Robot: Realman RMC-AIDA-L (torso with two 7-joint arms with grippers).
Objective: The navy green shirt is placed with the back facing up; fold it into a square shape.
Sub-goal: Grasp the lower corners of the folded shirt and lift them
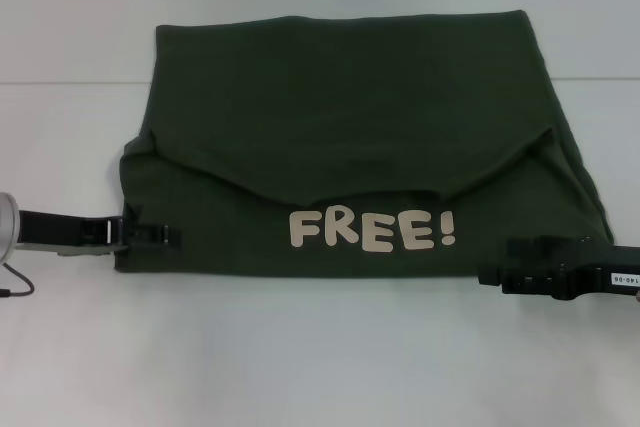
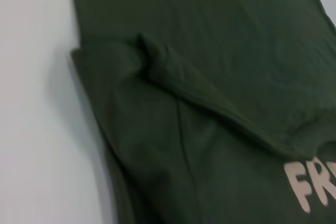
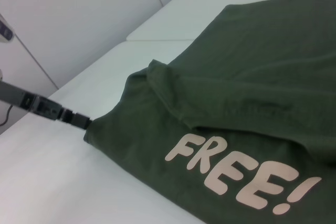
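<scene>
Already the navy green shirt [image 1: 350, 137] lay partly folded at the middle of the white table [image 1: 300, 357], its "FREE!" print [image 1: 372, 230] facing up.
The left gripper [image 1: 160, 237] met the hem at 8 o'clock, still wide open; the right gripper [image 1: 500, 265] sat at 4 o'clock, its fingers' spread impossible to tell.

One shirt [image 1: 340, 117], two hands.
</scene>
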